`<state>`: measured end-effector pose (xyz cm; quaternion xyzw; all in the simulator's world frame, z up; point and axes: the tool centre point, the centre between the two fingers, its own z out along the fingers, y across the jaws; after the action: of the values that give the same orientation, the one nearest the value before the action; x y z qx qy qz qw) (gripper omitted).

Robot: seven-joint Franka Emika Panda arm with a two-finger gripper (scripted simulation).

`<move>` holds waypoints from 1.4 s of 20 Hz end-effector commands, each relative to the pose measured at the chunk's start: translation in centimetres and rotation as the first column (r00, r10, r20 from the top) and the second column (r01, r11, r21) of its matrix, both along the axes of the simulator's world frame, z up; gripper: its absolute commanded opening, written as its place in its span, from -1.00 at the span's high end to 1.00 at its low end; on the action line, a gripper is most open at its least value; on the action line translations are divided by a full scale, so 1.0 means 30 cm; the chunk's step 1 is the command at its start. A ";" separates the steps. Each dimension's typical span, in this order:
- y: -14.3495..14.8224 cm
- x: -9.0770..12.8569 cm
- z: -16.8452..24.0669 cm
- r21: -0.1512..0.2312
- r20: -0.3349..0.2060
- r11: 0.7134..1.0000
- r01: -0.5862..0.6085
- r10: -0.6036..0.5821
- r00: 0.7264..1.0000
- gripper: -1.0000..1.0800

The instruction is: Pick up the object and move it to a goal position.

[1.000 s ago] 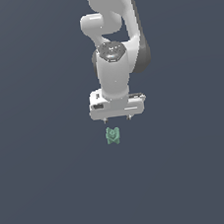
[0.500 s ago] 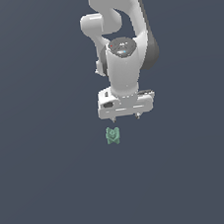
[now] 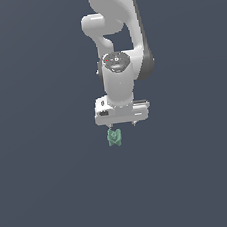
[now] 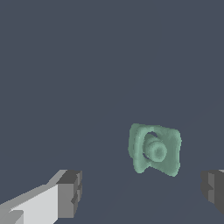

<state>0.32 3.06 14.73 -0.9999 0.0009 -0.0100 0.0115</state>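
Observation:
The object (image 3: 114, 137) is a tiny pale teal-green lumpy block lying on the dark grey floor. In the wrist view the object (image 4: 155, 150) shows a rounded knob in its middle. My white gripper (image 3: 123, 126) hangs just above it, pointing down, with the block under the finger on the exterior view's left. The gripper (image 4: 142, 192) is open and empty. Its two dark fingertips (image 4: 70, 192) stand wide apart, and the block lies off the line between them, nearer one finger, touching neither.
The floor (image 3: 50, 194) is a plain dark grey surface. The white arm (image 3: 117, 44) rises straight up behind the gripper.
The gripper has come down a little toward the block and shifted slightly sideways. The block has not moved.

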 end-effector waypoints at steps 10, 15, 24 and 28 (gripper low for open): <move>-0.131 -0.018 -0.188 -0.023 -0.020 0.997 0.080 -0.080 0.997 -0.92; -0.129 -0.019 -0.194 -0.022 -0.021 0.997 0.078 -0.078 0.997 -0.92; -0.131 -0.023 -0.323 -0.023 -0.020 0.997 0.080 -0.080 0.997 -0.92; -0.132 -0.020 -0.353 -0.023 -0.020 0.996 0.080 -0.081 0.997 -0.92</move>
<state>-0.38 -0.88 4.41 -0.9992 0.0410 0.0009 0.0000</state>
